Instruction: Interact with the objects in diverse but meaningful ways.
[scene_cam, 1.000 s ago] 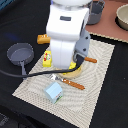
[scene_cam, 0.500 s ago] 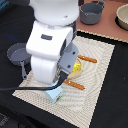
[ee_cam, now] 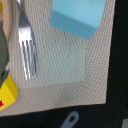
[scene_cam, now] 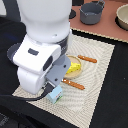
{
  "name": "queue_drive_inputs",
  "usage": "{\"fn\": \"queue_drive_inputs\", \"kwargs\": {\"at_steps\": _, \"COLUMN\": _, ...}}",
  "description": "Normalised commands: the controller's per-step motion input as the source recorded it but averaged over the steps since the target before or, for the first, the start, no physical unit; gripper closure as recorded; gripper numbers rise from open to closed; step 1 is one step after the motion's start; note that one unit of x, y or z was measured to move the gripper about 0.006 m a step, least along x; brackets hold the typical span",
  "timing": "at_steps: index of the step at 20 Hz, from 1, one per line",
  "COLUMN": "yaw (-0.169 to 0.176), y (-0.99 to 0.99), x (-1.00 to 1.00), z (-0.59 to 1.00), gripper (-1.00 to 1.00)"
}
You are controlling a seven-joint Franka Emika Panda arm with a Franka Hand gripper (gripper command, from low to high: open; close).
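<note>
A pale blue-and-white milk carton (scene_cam: 56,95) lies on the woven placemat (scene_cam: 100,85) near its front edge. It also shows in the wrist view (ee_cam: 77,17). A yellow holed cheese wedge (scene_cam: 74,68) sits mid-mat beside the arm. A yellow box with a red label (ee_cam: 7,96) shows only in the wrist view, near a fork (ee_cam: 25,47). My gripper (scene_cam: 52,88) is still well above the table, near the carton. Its fingers are hidden by the arm's own body. The bread loaf is hidden.
Two pieces of orange-handled cutlery (scene_cam: 88,59) (scene_cam: 74,84) lie on the mat by the cheese. A grey pot (scene_cam: 91,13) and a bowl (scene_cam: 123,16) stand at the back. A dark pan (scene_cam: 14,50) is at the exterior view's left.
The arm has leaned down and toward the front of the mat, and its body now covers most of the mat's left half. The hand has moved toward the milk carton but is still higher than it.
</note>
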Motion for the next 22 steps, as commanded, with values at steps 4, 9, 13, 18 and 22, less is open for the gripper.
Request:
{"fn": "queue_drive_inputs", "kwargs": {"at_steps": 4, "yaw": -0.046, "y": -0.06, "x": 0.36, "z": -0.11, "gripper": -1.0}}
{"fn": "queue_drive_inputs", "kwargs": {"at_steps": 9, "yaw": -0.032, "y": -0.09, "x": 0.37, "z": -0.16, "gripper": -1.0}}
{"fn": "queue_drive_inputs", "kwargs": {"at_steps": 13, "yaw": -0.021, "y": -0.12, "x": 0.26, "z": -0.2, "gripper": -1.0}}
{"fn": "queue_drive_inputs", "kwargs": {"at_steps": 18, "yaw": -0.016, "y": -0.2, "x": 0.18, "z": -0.26, "gripper": -1.0}}
{"fn": "queue_drive_inputs", "kwargs": {"at_steps": 22, "yaw": -0.017, "y": -0.2, "x": 0.13, "z": -0.27, "gripper": -1.0}}
